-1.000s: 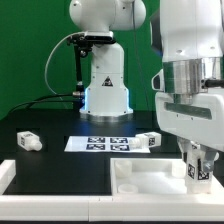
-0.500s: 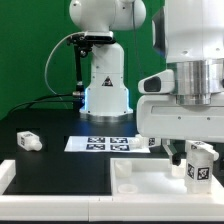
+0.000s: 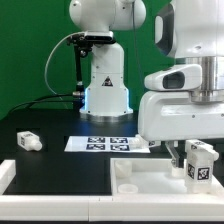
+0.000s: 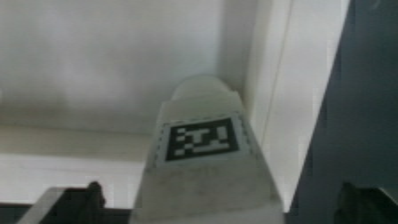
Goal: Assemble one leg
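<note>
My gripper (image 3: 196,160) hangs over the white square panel (image 3: 140,180) at the exterior view's right. It is open around a white leg (image 3: 201,155) with a black-and-white tag and the leg stands upright in the panel. In the wrist view the leg (image 4: 206,150) runs out from between my dark fingers (image 4: 71,203), tag facing the camera, with the gripper (image 4: 214,208) around its near end. The panel's raised rim (image 4: 267,60) lies behind it. A second leg (image 3: 29,141) lies on the black table at the exterior view's left.
The marker board (image 3: 105,144) lies flat at the table's middle. The arm's white base (image 3: 105,90) stands behind it. A white ledge (image 3: 50,195) runs along the front. My wrist body (image 3: 185,105) covers the area right of the marker board.
My wrist has turned, now covering the leg that lay right of the marker board. The tagged leg has been released and stands in the panel.
</note>
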You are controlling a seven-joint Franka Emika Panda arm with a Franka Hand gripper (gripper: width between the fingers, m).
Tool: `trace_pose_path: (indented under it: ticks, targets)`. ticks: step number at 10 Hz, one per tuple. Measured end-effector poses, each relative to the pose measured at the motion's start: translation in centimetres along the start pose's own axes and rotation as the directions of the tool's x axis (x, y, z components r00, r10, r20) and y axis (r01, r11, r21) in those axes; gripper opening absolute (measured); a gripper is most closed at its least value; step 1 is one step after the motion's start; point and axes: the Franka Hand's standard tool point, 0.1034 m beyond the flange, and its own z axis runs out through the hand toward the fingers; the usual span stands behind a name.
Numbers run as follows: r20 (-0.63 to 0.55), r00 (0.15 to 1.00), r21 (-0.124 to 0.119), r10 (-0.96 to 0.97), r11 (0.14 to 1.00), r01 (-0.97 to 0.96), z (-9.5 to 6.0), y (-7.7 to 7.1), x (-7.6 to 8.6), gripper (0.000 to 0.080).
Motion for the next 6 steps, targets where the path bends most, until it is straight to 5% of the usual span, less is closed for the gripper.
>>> trace_pose_path:
  ticks: [1, 2, 3, 6]
  targets:
    - [0.000, 1.000, -0.001, 0.007, 1.000, -0.007, 0.01, 0.01, 0.00, 0.0489]
    - [0.000, 1.000, 0.000, 0.026, 1.000, -0.026, 0.02, 0.00, -0.01, 0.0489]
    - [0.001, 0.996, 0.000, 0.093, 0.996, -0.093, 0.03, -0.01, -0.02, 0.0352]
    - [-0.022, 0.923, 0.004, 0.384, 0.923, -0.384, 0.09, 0.24, -0.09, 0.0285]
